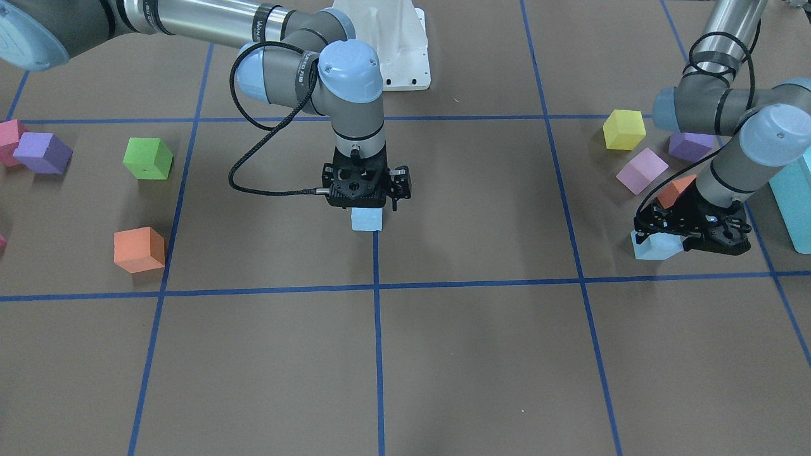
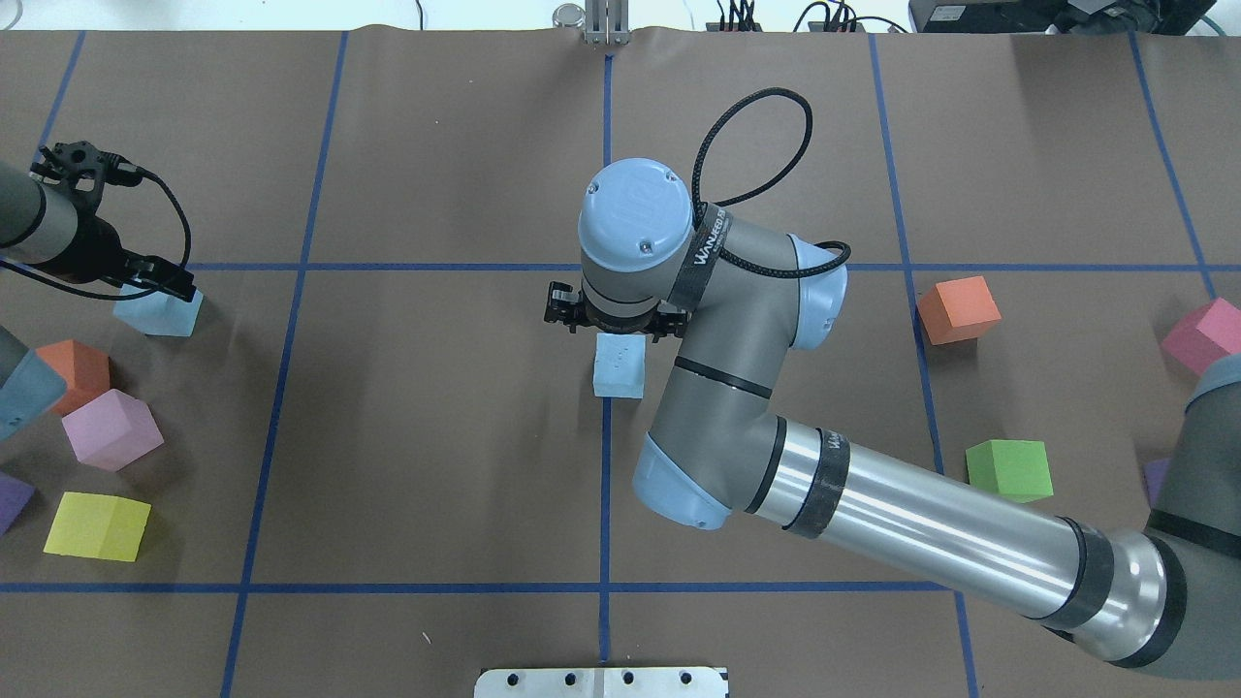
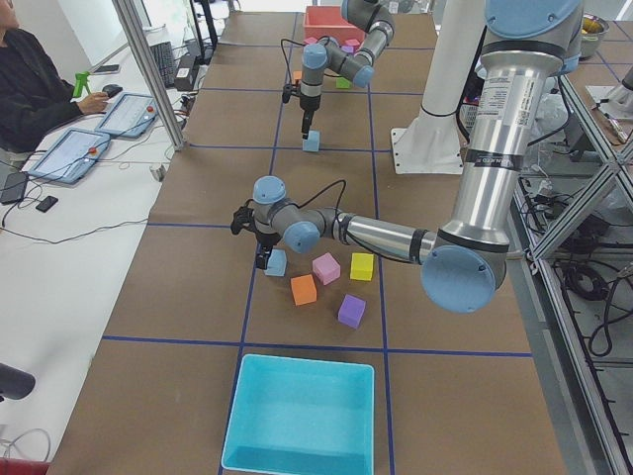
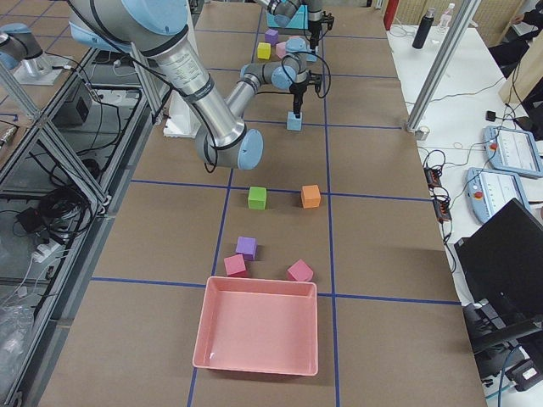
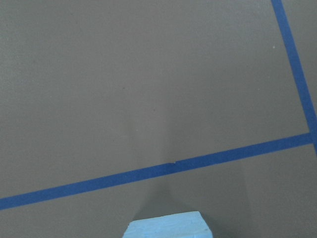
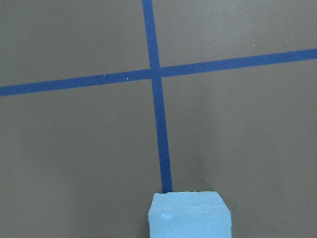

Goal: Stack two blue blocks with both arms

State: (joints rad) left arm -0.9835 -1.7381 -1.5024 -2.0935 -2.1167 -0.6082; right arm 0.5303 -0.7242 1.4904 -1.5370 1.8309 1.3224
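Observation:
One pale blue block point(image 1: 367, 219) rests on the table at the centre line; it also shows in the overhead view point(image 2: 619, 365) and the right wrist view point(image 6: 189, 214). My right gripper point(image 1: 367, 206) hangs straight down just above it, jaws spread wider than the block, not holding it. The other blue block point(image 1: 656, 246) lies near my left, also seen from overhead point(image 2: 160, 310) and at the bottom of the left wrist view point(image 5: 168, 225). My left gripper point(image 1: 662, 237) is tilted, with its fingers open just above this block.
Orange point(image 1: 675, 189), lilac point(image 1: 642, 171), purple point(image 1: 690, 145) and yellow point(image 1: 624, 129) cubes crowd behind my left gripper, next to a turquoise box point(image 1: 792, 196). Green point(image 1: 147, 158), orange point(image 1: 139, 249) and purple point(image 1: 43, 152) cubes lie on my right side. A pink tray point(image 4: 259, 326) stands beyond them.

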